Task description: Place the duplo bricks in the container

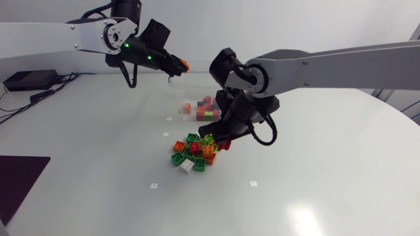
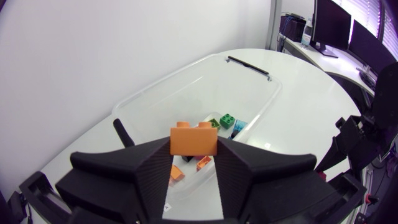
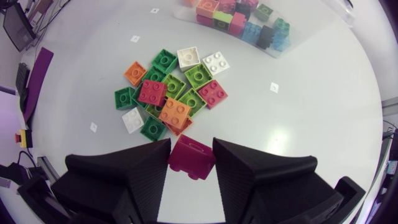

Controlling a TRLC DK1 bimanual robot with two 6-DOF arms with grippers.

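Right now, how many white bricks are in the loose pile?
3. Two white bricks sit toward the container; the third white brick lies nearer the held magenta brick. Others may be hidden.

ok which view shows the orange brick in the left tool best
The left wrist view: the orange plastic duplo brick sits large and close, clamped between the fingers of the left tool. The head view shows it only as a tiny orange spot at that tool's tip. The right wrist view does not show it.

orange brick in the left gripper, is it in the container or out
Out: the orange brick is clamped between the fingers of the left gripper, held in the air above the container.
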